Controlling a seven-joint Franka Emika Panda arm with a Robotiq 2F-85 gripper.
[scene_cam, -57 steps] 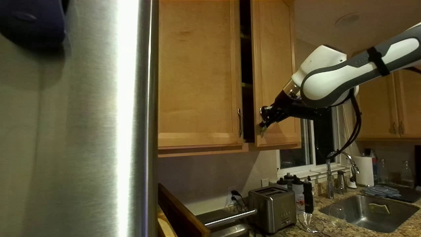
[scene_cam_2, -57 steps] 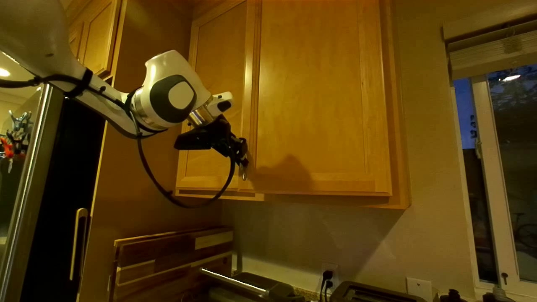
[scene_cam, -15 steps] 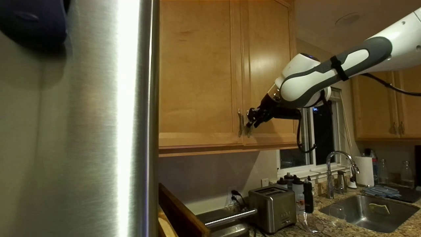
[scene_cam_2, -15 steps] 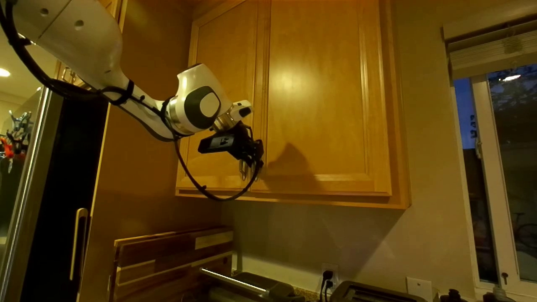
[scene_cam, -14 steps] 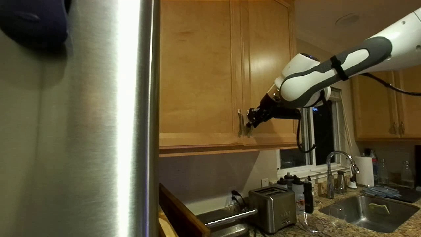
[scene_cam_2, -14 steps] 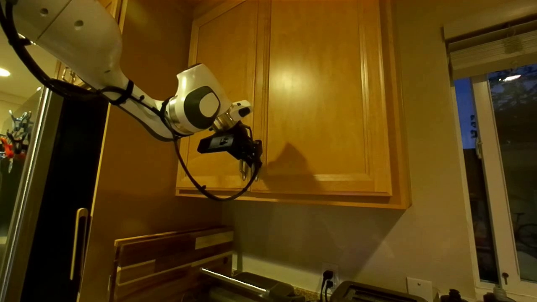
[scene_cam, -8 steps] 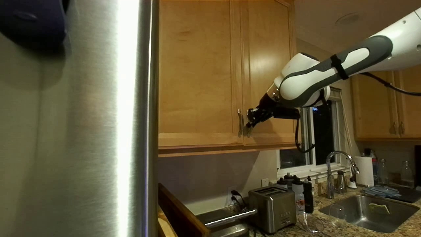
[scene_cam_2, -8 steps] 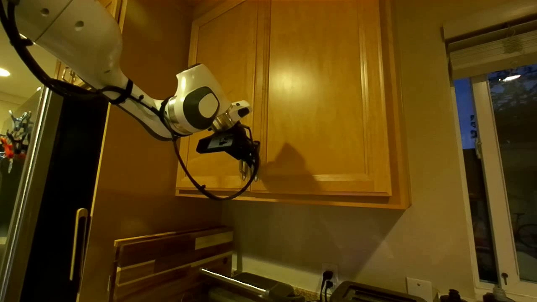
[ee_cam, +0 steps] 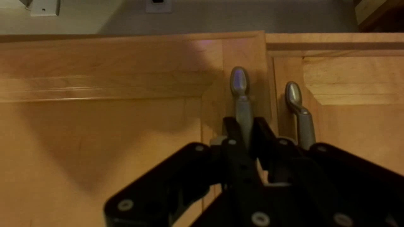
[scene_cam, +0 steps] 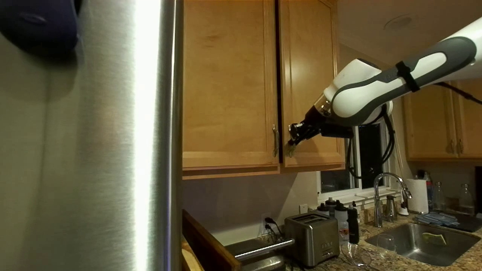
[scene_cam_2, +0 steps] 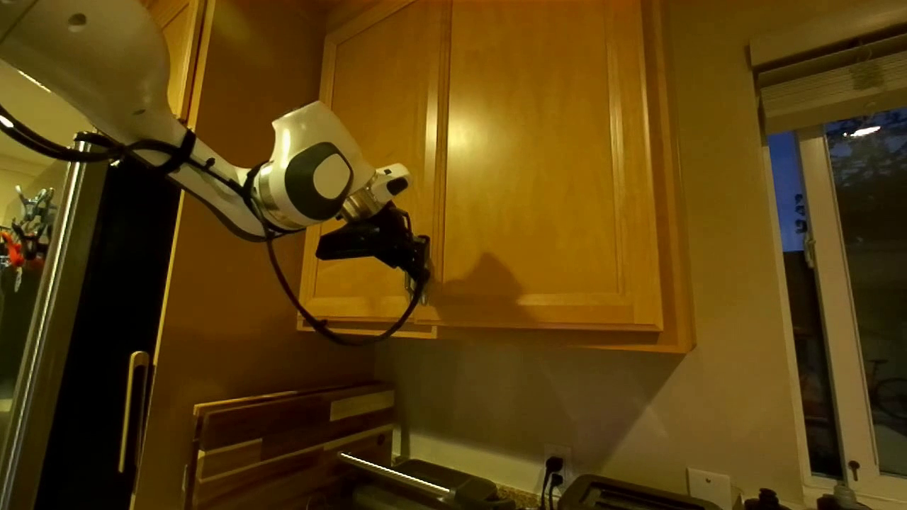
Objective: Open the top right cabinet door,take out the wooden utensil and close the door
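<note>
Kitchen wall: right cabinet door ajar outward, long axis vertical; hand clamping handle.

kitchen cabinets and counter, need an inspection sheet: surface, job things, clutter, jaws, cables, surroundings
Surface: speckled granite-look countertop, with a stainless sink set in.
Right cabinet door: ajar, dark gap beside it in an exterior view; left cabinet door looks shut.
Wooden utensil: nothing seen.
Clutter: metal toaster and water bottles on the countertop, blue cloth by the sink.
Jaws: closed on the right door's metal bar handle.
Cables: black cable hangs in a loop under the arm; black plug in wall outlet.
Surroundings: window beyond the right door, striped wooden board standing lower than the doors; what looks like a stainless refrigerator fills the left side of an exterior view.
</note>
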